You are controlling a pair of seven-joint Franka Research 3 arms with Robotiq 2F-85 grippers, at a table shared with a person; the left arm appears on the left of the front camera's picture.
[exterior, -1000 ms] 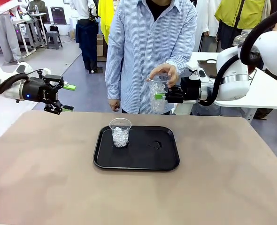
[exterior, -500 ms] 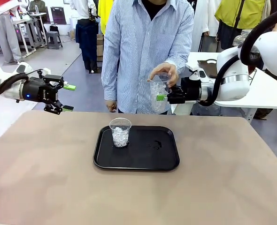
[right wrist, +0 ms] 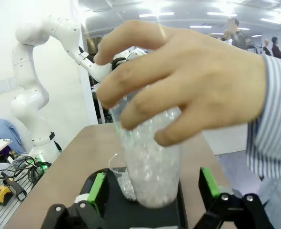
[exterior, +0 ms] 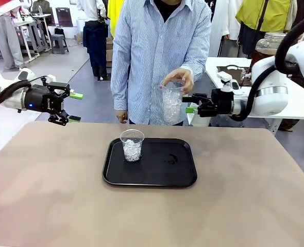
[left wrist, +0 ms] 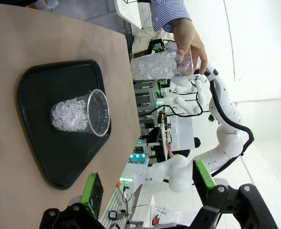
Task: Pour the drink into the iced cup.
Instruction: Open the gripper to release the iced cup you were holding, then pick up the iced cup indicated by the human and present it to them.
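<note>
two clear thin plastic cups of ice: tray cup [exterior: 132, 145] at the black tray's [exterior: 152, 174] far left corner, held cup [exterior: 172, 104] in a person's hand [exterior: 179, 80]. likely light, crushable, slippery: grip mid-wall. left gripper [exterior: 74, 107], right gripper [exterior: 189, 102] gape empty.

Both arms reach inward, left end effector [exterior: 74, 107] and right end effector [exterior: 189, 103] held level, jaws wide apart.
</note>
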